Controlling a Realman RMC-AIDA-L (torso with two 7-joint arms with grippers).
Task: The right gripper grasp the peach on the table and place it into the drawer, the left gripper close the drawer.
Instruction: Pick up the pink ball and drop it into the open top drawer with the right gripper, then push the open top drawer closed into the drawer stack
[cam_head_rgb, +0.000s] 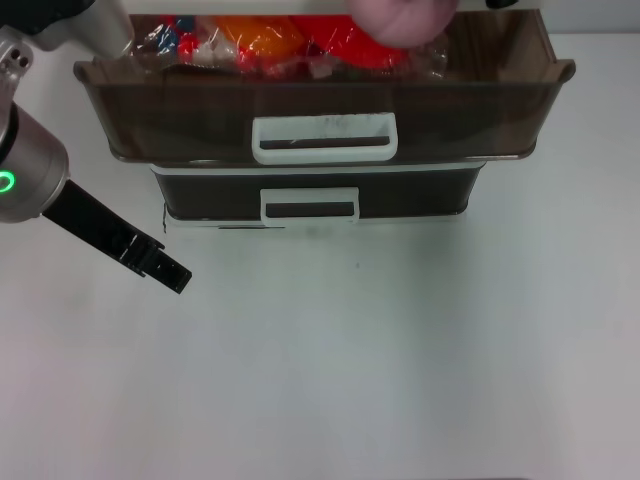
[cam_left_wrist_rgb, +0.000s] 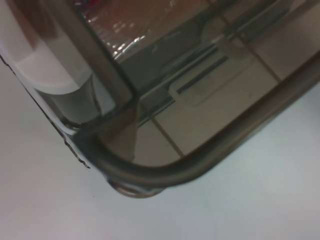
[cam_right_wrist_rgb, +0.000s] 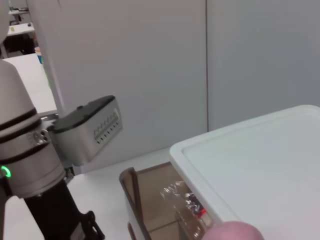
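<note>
— Closest up: big silver left arm (cam_head_rgb: 30, 165) with a green light. Left pincer (cam_head_rgb: 168, 268) low over the white counter (cam_head_rgb: 350, 380), near the left front corner of the drawers. Spread or pressed together? Can't tell.

— And the peach (cam_head_rgb: 400, 20)?

— Up high over the back of the open drawer (cam_head_rgb: 320, 105), right above the shiny red and orange packets (cam_head_rgb: 265, 40). Not on the counter. Right pincer out of sight, but that's what holds the peach.

— So what could go wrong?

— Lots of packets in there already. Could land on the pile, roll, and hop over the wall. Could also sit too high and get squashed at closing time.

— And the left side?

— Very close to that corner. Might bump it and shake the drawer. Might push on one side, not at the white handle (cam_head_rgb: 325, 138), and jam the drawer crooked. Better not to push before the peach is down.
</note>
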